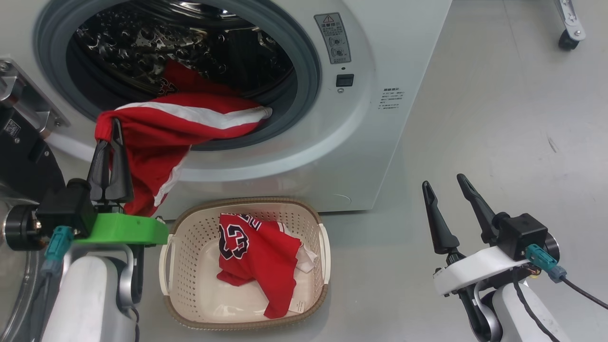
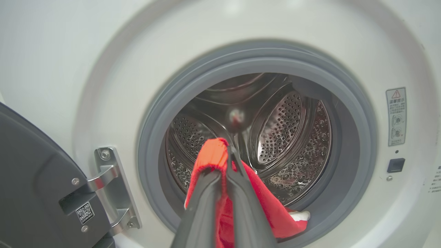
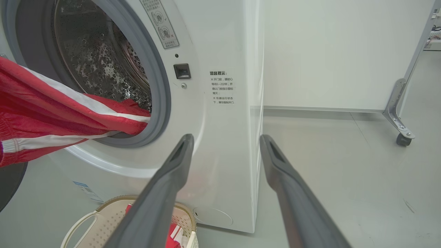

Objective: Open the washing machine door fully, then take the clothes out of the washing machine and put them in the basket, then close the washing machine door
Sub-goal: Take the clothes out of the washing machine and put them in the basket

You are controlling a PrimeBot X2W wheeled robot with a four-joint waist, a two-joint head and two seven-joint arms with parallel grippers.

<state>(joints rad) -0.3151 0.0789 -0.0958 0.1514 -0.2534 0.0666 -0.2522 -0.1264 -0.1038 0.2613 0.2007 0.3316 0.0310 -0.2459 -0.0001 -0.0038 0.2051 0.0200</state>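
the left gripper (image 1: 115,124) is clamped tight on a fold of a red garment (image 1: 166,130) with a white stripe, holding it up just outside the mouth of the washing machine (image 1: 380,57). the cloth stretches out of the drum (image 1: 142,42), over the grey gasket (image 1: 304,61), and droops from the grip near the left end of the basket (image 1: 247,203). the basket sits on the floor (image 1: 498,118) just in front of the machine, with another red jersey (image 1: 259,251) crumpled inside it. the door (image 2: 34,186) stands swung out at the left. the right gripper (image 1: 444,182) hovers off to the right, jaws spread wide, holding nothing.
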